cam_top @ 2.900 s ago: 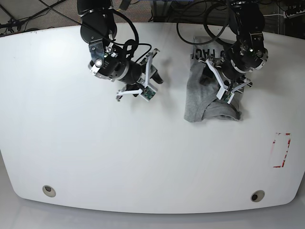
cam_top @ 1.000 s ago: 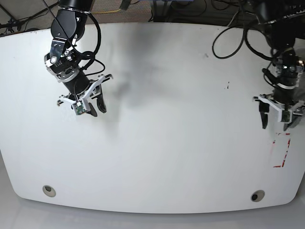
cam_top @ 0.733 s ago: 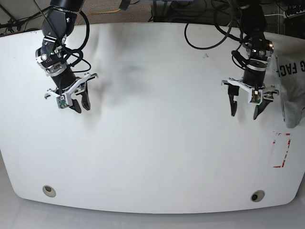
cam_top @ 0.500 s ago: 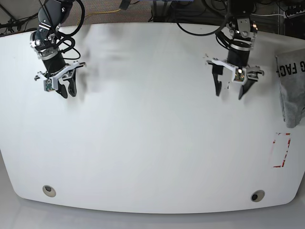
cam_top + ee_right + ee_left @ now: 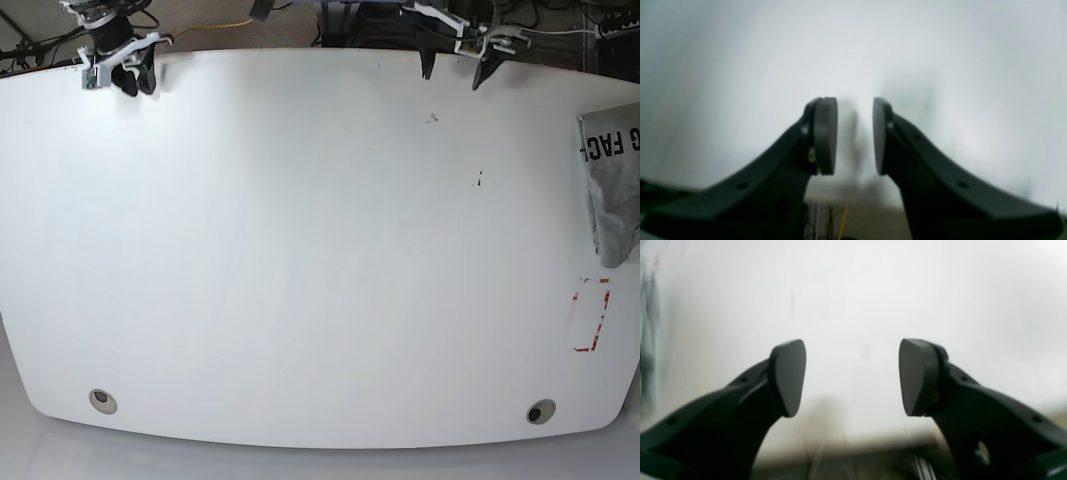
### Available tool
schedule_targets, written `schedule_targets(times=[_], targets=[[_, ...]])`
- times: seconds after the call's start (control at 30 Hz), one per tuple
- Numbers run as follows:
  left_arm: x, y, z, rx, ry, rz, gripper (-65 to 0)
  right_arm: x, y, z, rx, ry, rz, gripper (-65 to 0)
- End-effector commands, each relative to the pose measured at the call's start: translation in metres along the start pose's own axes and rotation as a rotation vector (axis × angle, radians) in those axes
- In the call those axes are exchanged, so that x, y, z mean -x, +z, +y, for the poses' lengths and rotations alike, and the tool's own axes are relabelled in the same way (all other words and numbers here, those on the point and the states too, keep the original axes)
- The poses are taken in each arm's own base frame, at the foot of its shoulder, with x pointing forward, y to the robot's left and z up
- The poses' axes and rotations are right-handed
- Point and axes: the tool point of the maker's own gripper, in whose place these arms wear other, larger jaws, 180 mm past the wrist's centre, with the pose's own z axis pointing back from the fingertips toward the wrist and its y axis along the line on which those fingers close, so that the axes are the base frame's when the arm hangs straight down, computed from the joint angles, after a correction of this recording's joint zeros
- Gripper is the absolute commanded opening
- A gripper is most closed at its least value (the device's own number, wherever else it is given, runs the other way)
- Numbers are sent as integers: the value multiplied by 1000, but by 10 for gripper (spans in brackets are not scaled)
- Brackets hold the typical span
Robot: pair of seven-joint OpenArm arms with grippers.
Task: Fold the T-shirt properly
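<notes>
Shirt (image 5: 610,180) lies folded at the desk's (image 5: 300,250) right edge; my left pincer (image 5: 455,68) gapes empty, right pincer (image 5: 128,78) narrow, both still drawing back clear at the far edge.

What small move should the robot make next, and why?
Probably none beyond resting. The T-shirt lies folded at the table's right edge, lettering up. The left gripper and right gripper are both at the far edge, open and empty. At most, the left arm might nudge the shirt fully onto the table.
</notes>
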Motion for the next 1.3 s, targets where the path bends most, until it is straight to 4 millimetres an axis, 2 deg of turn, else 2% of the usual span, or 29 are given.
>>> schedule_targets(times=[0.0,0.07,0.2,0.3,0.37,0.43,0.47,0.6,0.7,0.77,0.83,0.9,1.0,1.03,1.13,1.27], targets=[[10,27,-1,-1,8,44,-249,1,23,9,-21,3,-8,-484],[25,45,4,-15,24,107,-269,20,35,14,-14,-36,31,-484],[51,81,13,-36,105,214,-357,53,63,23,0,-80,124,-484],[72,99,17,-17,122,285,-365,79,78,36,-26,-111,204,-484],[93,108,23,-10,134,339,-365,108,95,52,-55,-153,291,-484],[110,117,26,-12,149,384,-368,119,97,58,-68,-169,319,-485],[123,122,29,-18,158,417,-368,134,103,61,-72,-182,362,-485],[159,116,37,-39,171,471,-368,175,113,68,-78,-199,472,-485],[187,108,43,-47,173,515,-367,199,107,81,-94,-240,495,-485],[207,100,40,-49,189,546,-367,215,100,88,-105,-256,515,-485],[232,93,42,-47,192,596,-368,241,96,96,-124,-269,568,-485],[251,88,37,-37,204,636,-369,255,87,102,-137,-291,581,-485],[278,78,33,-32,219,698,-369,275,77,100,-105,-318,598,-485],[288,73,34,-34,220,725,-369,280,67,96,-92,-311,603,-485],[307,66,31,-36,235,781,-369,297,52,96,-73,-287,644,-485],[319,49,30,-34,243,821,-369,304,26,80,-24,-247,680,-485]])
